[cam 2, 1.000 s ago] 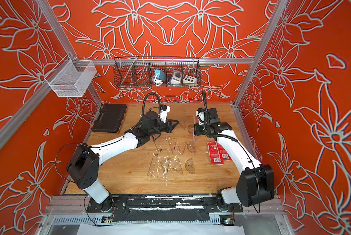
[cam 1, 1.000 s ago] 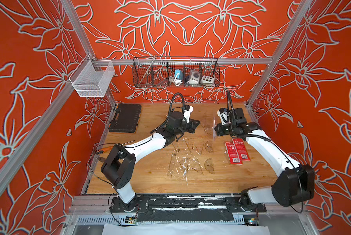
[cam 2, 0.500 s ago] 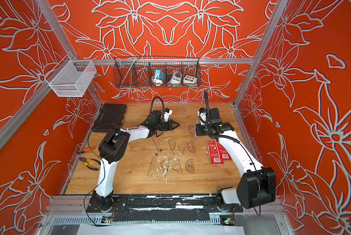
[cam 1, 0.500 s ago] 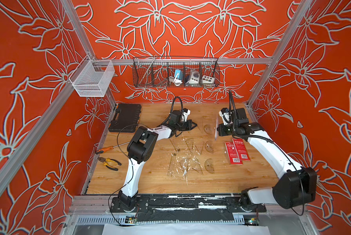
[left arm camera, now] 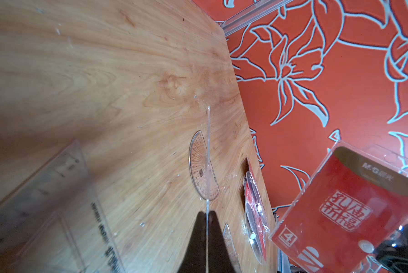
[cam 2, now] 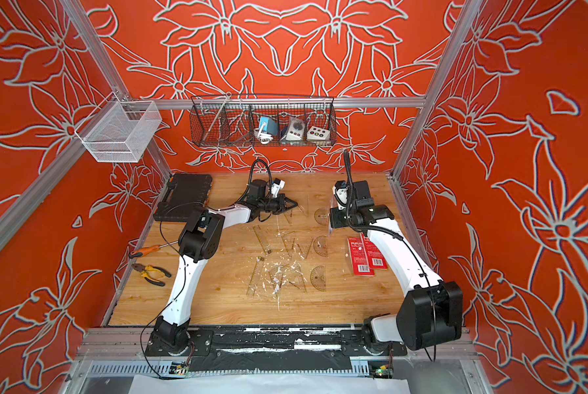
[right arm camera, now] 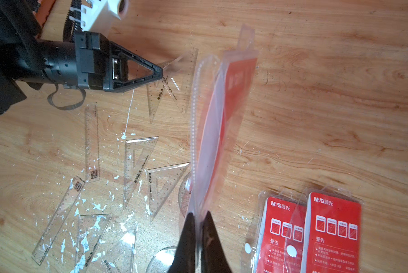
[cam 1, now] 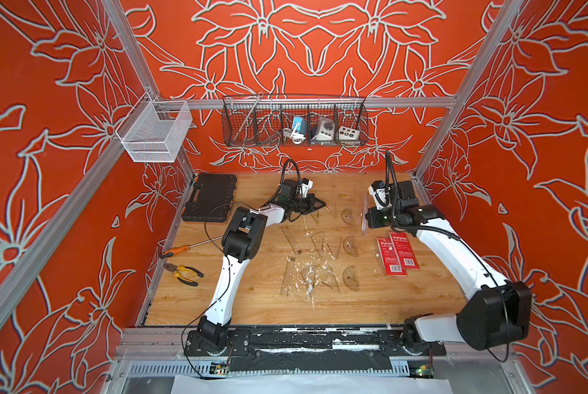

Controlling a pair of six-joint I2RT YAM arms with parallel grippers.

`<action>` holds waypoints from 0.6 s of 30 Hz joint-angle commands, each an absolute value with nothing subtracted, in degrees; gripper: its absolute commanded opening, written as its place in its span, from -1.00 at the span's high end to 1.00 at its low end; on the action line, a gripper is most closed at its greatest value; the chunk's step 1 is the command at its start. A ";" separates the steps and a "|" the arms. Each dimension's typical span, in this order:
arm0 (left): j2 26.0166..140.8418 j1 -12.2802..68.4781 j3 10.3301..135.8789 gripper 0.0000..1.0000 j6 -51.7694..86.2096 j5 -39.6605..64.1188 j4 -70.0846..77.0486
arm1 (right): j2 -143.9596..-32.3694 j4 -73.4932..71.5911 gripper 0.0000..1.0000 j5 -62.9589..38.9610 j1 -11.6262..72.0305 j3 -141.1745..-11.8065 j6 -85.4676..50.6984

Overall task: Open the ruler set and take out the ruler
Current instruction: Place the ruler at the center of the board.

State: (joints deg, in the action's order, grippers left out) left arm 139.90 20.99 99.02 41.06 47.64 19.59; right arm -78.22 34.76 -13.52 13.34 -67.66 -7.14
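The walls [cam 1: 320, 41] are patterned orange-red with pale flower outlines; the ruler set [right arm camera: 222, 123] is backed red; the bench [cam 1: 251, 300] is wood-grained.

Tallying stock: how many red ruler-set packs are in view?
3. One pack and a second pack lie side by side on the table by the right arm; the third pack is pinched in the right hand. None seems hidden.

"M&G" and a boxed "4" are read on the raised ruler set [left arm camera: 354, 189]. "M&G晨光" and "警告" are printed on each of two red packs [right arm camera: 283, 227] near the table's [right arm camera: 316, 94] right edge.
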 commanded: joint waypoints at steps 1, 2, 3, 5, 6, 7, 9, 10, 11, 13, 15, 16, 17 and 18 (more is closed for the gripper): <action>142.09 21.09 101.03 0.98 39.46 49.71 14.30 | -75.75 35.38 1.00 -13.10 12.74 -68.34 -6.40; 142.24 21.14 101.39 0.97 39.07 49.36 13.39 | -75.51 35.42 1.00 -13.16 12.72 -68.25 -6.42; 142.37 21.10 101.64 0.95 38.53 48.80 12.32 | -75.29 35.51 1.00 -13.18 12.66 -68.29 -6.42; 142.29 21.09 101.74 0.89 37.81 47.85 11.08 | -74.80 35.59 1.00 -13.18 12.71 -68.29 -6.62; 142.27 21.06 101.90 0.85 37.42 47.60 10.47 | -74.56 35.60 1.00 -13.35 12.67 -68.29 -6.66; 142.21 21.08 102.11 0.82 37.08 47.43 9.93 | -74.45 35.71 1.00 -13.42 12.65 -68.29 -6.71; 142.03 21.01 102.22 0.71 36.58 46.92 9.03 | -74.21 35.68 1.00 -13.58 12.57 -68.23 -6.75; 141.90 21.01 102.23 0.68 36.41 46.77 8.81 | -74.25 35.73 1.00 -13.62 12.68 -68.12 -6.77; 141.69 21.05 102.06 0.65 36.18 46.55 8.57 | -74.22 35.76 1.00 -13.71 12.64 -68.10 -6.77; 140.96 21.03 101.66 0.63 35.60 45.60 7.97 | -73.97 35.60 1.00 -13.86 12.62 -67.84 -6.86; 139.94 21.01 101.13 0.62 34.92 44.89 7.60 | -73.83 35.51 1.00 -13.86 12.59 -67.68 -7.00; 139.13 20.92 100.68 0.60 34.55 44.13 7.37 | -73.76 35.52 1.00 -13.97 12.63 -67.60 -6.96; 138.14 20.92 100.12 0.58 34.09 43.35 7.14 | -73.75 35.51 1.00 -14.05 12.57 -67.59 -7.10; 137.05 20.92 99.67 0.57 33.64 42.64 6.96 | -73.77 35.53 1.00 -14.21 12.57 -67.59 -7.11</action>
